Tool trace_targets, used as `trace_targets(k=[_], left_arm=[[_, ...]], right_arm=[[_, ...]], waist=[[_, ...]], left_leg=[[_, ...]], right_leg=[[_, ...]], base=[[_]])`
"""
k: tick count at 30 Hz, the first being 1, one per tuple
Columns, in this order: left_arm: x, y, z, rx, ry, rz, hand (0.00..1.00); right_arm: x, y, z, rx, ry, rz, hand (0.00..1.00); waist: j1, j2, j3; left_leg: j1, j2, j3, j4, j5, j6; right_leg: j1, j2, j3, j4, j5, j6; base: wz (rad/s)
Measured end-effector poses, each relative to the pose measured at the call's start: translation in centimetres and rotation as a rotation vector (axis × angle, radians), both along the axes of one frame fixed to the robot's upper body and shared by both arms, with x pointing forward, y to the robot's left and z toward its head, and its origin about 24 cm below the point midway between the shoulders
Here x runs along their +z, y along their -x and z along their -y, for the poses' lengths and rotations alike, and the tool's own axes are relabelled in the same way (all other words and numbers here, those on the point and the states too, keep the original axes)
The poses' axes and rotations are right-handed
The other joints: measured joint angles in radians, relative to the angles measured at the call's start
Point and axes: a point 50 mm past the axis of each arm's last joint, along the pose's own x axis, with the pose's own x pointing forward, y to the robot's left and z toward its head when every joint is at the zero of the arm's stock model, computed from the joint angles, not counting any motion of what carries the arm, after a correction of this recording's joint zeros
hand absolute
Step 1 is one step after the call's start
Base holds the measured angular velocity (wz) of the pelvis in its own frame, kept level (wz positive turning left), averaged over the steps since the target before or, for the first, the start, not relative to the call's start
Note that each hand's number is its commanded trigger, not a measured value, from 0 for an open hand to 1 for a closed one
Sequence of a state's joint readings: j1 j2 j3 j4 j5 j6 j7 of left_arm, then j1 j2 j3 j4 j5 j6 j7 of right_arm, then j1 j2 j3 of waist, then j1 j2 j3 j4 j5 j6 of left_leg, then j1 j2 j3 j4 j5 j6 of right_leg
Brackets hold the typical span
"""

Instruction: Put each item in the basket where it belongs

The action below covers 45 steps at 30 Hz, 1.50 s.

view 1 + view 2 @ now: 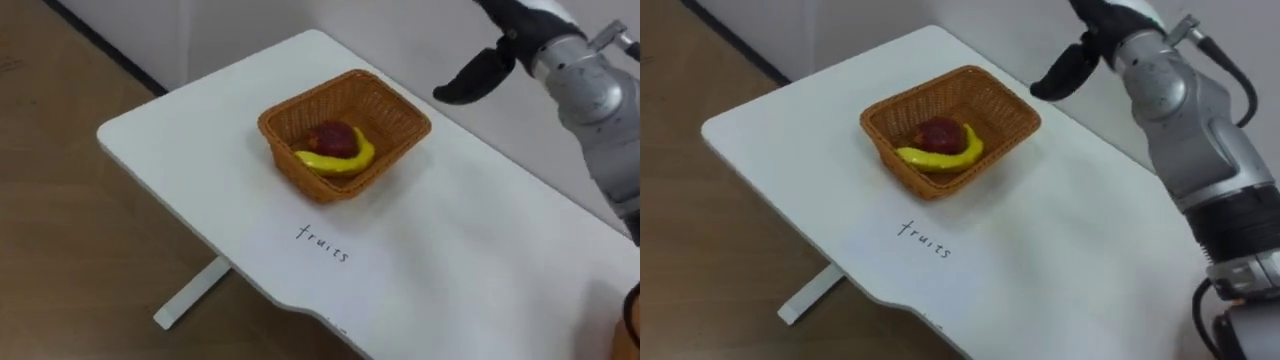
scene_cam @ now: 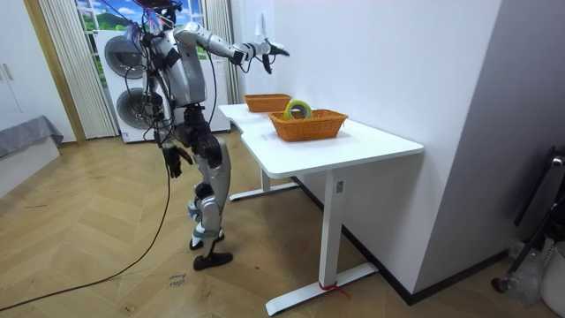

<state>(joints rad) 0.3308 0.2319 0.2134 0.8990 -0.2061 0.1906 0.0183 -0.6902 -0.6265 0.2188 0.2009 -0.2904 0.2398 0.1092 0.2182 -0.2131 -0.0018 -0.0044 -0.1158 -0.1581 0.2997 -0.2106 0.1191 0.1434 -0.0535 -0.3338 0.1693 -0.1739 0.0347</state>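
Pose check: right arm is raised and stretched out over the table (image 1: 450,250), with the right hand (image 1: 480,72) held high beyond the fruit basket (image 1: 313,96), off its right corner toward the wall. The hand's fingers are loosely spread, with nothing in them, and it is clear of the basket. Left hand (image 2: 175,159) hangs down by the hip, well back from the fruit basket. It is open. Robot stands upright on the wood floor at the table edge nearest the fruit basket. Counts: two wicker baskets, one table. Fruit basket holds two items: one yellow banana (image 1: 335,163) lying along its near side, and one dark red fruit (image 1: 332,137) touching the banana just behind it. One handwritten label (image 1: 323,243) sits on the tabletop just in front of the fruit basket. Second basket (image 2: 309,125) is next to the fruit basket, on the room view's right of it. One yellow-green tape roll (image 2: 298,109) stands on edge in it. The two baskets don't touch.
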Motion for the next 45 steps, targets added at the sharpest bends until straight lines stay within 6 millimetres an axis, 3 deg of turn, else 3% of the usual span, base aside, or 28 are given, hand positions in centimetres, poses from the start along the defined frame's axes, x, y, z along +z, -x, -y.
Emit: trace_targets(k=[3, 6, 14, 18, 23, 30, 34, 36, 40, 45], left_arm=[[0.0, -0.8, 0.0, -0.002, -0.001, 0.021, 0.00], [0.2, -2.0, -0.1, -0.015, -0.007, 0.055, 0.00], [0.5, -3.9, -0.5, 0.008, 0.001, 0.132, 0.00], [0.7, -5.1, -0.6, -0.004, 0.001, 0.159, 0.00], [0.8, -5.4, -0.6, -0.005, -0.002, 0.168, 0.00], [0.6, -4.6, -0.5, 0.013, -0.004, 0.153, 0.00], [0.7, -4.9, -0.7, 0.016, -0.015, 0.178, 0.00], [0.8, -4.4, -0.8, 0.031, -0.028, 0.183, 0.00], [0.7, -3.4, -0.9, 0.044, -0.050, 0.160, 0.00], [0.6, -3.3, -0.8, 0.049, -0.064, 0.157, 0.00]], right_arm=[[1.5, 0.5, 0.6, -0.028, 0.054, 0.079, 0.00], [2.4, 0.8, 1.6, -0.064, 0.035, 0.118, 0.00], [4.3, 1.5, 4.2, -0.150, -0.009, 0.186, 0.00], [5.0, 2.1, 5.7, -0.203, -0.048, 0.231, 0.00], [4.6, 3.4, 8.0, -0.285, -0.094, 0.254, 0.00], [4.5, 4.8, 10.4, -0.384, -0.164, 0.323, 0.00], [3.6, 6.0, 12.2, -0.448, -0.220, 0.337, 0.00], [3.4, 6.9, 13.3, -0.504, -0.242, 0.375, 0.00], [3.3, 8.4, 14.7, -0.577, -0.261, 0.453, 0.00], [1.9, 11.0, 16.8, -0.674, -0.312, 0.518, 0.00]], waist=[[-0.039, 0.022, -0.0041], [-0.081, 0.034, -0.0066], [-0.177, 0.032, -0.0103], [-0.204, 0.041, -0.0055], [-0.221, 0.051, -0.0096], [-0.297, 0.076, -0.0135], [-0.308, 0.075, -0.0166], [-0.308, 0.070, -0.0137], [-0.329, 0.059, -0.0113], [-0.347, 0.065, -0.0061]], left_leg=[[0.009, 0.002, 0.024, -0.019, 0.002, 0.004], [0.016, 0.004, 0.042, -0.030, 0.005, 0.006], [0.017, 0.015, 0.081, -0.033, 0.005, 0.007], [0.033, 0.019, 0.104, -0.043, 0.005, 0.008], [0.048, 0.029, 0.151, -0.066, 0.004, 0.009], [0.053, 0.037, 0.192, -0.082, 0.003, 0.009], [0.072, 0.043, 0.215, -0.100, 0.003, 0.008], [0.082, 0.050, 0.237, -0.106, 0.000, 0.006], [0.085, 0.054, 0.240, -0.110, -0.003, 0.003], [0.089, 0.055, 0.243, -0.114, -0.005, 0.003]], right_leg=[[-0.004, 0.002, 0.030, 0.000, 0.000, 0.000], [-0.008, 0.000, 0.033, 0.004, 0.000, 0.000], [-0.033, 0.003, 0.066, 0.018, 0.003, -0.004], [-0.030, 0.003, 0.088, 0.017, 0.003, -0.005], [-0.047, 0.004, 0.112, 0.019, 0.005, -0.007], [-0.058, 0.009, 0.147, 0.020, 0.008, -0.011], [-0.057, 0.014, 0.168, 0.021, 0.008, -0.012], [-0.057, 0.022, 0.171, 0.022, 0.010, -0.014], [-0.058, 0.022, 0.170, 0.020, 0.010, -0.015], [-0.060, 0.029, 0.197, 0.016, 0.011, -0.016]], base=[[-0.25], [-0.19], [-0.16], [-0.16], [-0.28], [-0.20], [-0.20], [-0.24], [-0.06], [0.00]])
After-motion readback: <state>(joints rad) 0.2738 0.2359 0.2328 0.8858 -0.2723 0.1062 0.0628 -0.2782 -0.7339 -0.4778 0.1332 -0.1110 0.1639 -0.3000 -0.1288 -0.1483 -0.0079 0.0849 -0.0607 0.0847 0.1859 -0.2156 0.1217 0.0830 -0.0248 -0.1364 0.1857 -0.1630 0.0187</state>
